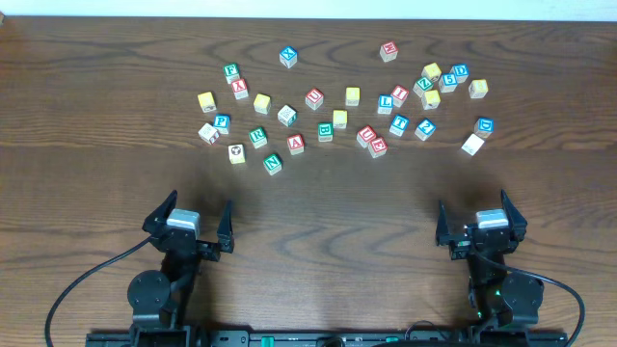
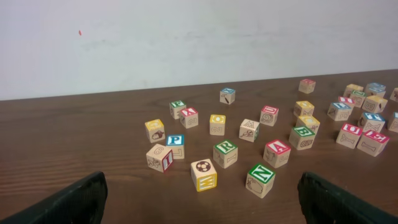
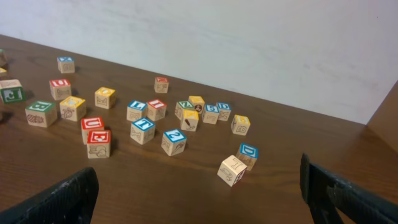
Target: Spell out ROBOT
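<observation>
The left gripper is sitting at the lower left of the overhead frame, its jaws standing wide apart, pointing toward the top edge and holding nothing. The left arm is folding back toward the bottom edge. The right gripper is mirroring this at the lower right, equally wide and empty, with the right arm trailing behind it. In the wrist views, the left fingers and right fingers are showing only in the bottom corners. Both grippers are hovering well above the tabletop, clear of contact.

Small wooden green-lettered R cube: on dark wooden table, behind green-lettered N cube, left of red-lettered A cube.
</observation>
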{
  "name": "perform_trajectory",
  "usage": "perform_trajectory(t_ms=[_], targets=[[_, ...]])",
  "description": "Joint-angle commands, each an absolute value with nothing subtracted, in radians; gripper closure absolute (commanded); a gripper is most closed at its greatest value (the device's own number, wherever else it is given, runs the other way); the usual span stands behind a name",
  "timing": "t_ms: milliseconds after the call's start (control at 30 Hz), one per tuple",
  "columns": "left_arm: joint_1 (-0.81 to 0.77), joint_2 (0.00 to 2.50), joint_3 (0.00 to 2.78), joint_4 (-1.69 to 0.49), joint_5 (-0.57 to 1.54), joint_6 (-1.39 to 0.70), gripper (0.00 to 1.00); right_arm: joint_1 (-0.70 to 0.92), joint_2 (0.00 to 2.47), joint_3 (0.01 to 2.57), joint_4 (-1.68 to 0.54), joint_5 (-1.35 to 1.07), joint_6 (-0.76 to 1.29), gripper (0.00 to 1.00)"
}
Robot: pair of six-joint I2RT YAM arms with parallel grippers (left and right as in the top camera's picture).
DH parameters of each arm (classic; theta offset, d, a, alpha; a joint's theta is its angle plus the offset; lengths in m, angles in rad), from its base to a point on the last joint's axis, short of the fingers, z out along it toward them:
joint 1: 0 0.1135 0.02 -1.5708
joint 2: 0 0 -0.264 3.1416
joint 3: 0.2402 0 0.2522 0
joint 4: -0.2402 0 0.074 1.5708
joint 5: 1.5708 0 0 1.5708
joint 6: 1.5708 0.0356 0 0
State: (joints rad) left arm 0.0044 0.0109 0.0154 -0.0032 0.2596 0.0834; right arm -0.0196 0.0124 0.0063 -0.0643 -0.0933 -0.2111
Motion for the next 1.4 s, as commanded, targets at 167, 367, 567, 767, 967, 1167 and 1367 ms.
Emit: perform_trajectory(t_ms=[167, 367, 567, 767, 967, 1167, 1367], targets=[[0.001, 0.004, 0.004, -0.048, 0.273, 0.097, 0.04, -0.026, 0.007, 0.006, -0.070, -0.089, -0.195, 0.01], [0.001, 0.004, 0.004, -0.047, 0.278, 0.096, 0.04, -0.026, 0.007, 0.006, -0.070, -0.089, -0.195, 0.01], [0.001, 0.004, 0.005, -0.004, 0.301, 0.019, 0.04, -0.026, 0.007, 0.006, -0.070, -0.089, -0.195, 0.01], [0.001, 0.014, 0.091, -0.040, 0.370, -0.144, 0.04, -0.027, 0.007, 0.006, -0.070, -0.089, -0.195, 0.01], [0.001, 0.175, 0.324, -0.204, 0.324, -0.151, 0.04, -0.026, 0.007, 0.006, -0.070, -0.089, -0.195, 0.01], [0.001, 0.525, 0.696, -0.382, 0.326, -0.151, 0.04, -0.026, 0.007, 0.006, -0.070, -0.089, -0.195, 0.01], [0.001, 0.902, 1.153, -0.781, 0.325, -0.105, 0.04, -0.026, 0.007, 0.006, -0.070, -0.089, -0.195, 0.01]])
